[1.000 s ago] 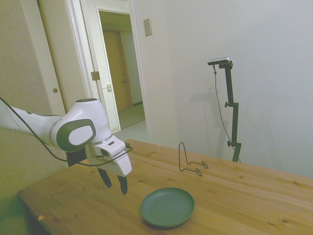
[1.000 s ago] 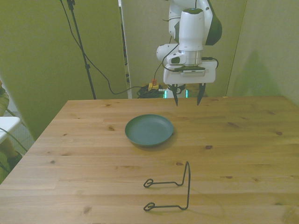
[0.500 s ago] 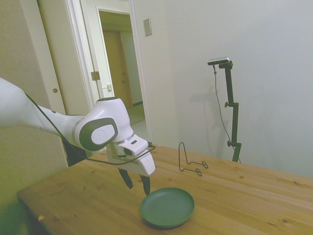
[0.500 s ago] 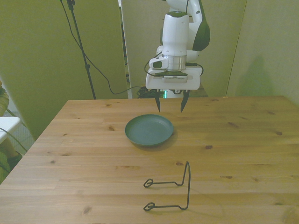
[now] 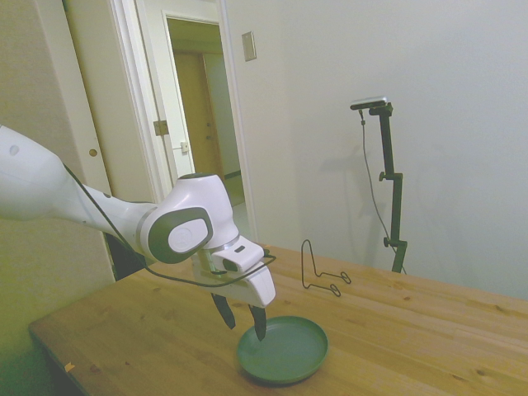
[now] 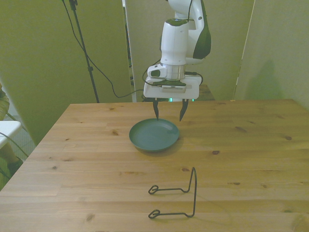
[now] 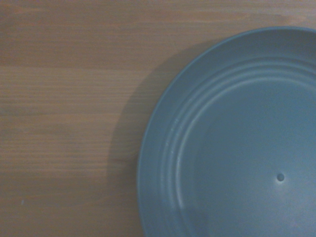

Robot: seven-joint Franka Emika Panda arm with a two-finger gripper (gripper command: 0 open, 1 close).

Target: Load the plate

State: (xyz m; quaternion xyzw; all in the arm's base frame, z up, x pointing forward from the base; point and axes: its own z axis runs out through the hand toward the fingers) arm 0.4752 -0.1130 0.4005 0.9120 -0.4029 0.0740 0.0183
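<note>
1. Thin black wire stand (image 6: 177,195): nearest item in the front view, lower centre of the frame. An upright loop with two flat feet ending in small curls, standing on the pale wooden plank table (image 6: 251,159). Nothing is held in it. In the side view it stands in the middle distance, right of centre (image 5: 318,269).

2. Round, shallow, matte teal-green plate with a low raised rim (image 6: 154,135): lies flat on the table, centre of the front view, well apart from the wire stand. Contents: none; the bowl shows only faint concentric rings and one small dot (image 7: 280,177) in the wrist view, where the plate (image 7: 237,148) fills the right of the frame and casts a soft shadow on the wood. In the side view it sits at lower centre (image 5: 283,350).

3. White two-finger pincer with dark tips (image 6: 168,112): hangs above the plate's far rim in the front view, tips pointing down, spread apart and holding nothing. In the side view (image 5: 242,318) one tip sits just over the plate's left edge, the other outside it. Whether the tips touch the rim cannot be told.

4. White arm (image 5: 49,194): enters from the left of the side view.
</note>
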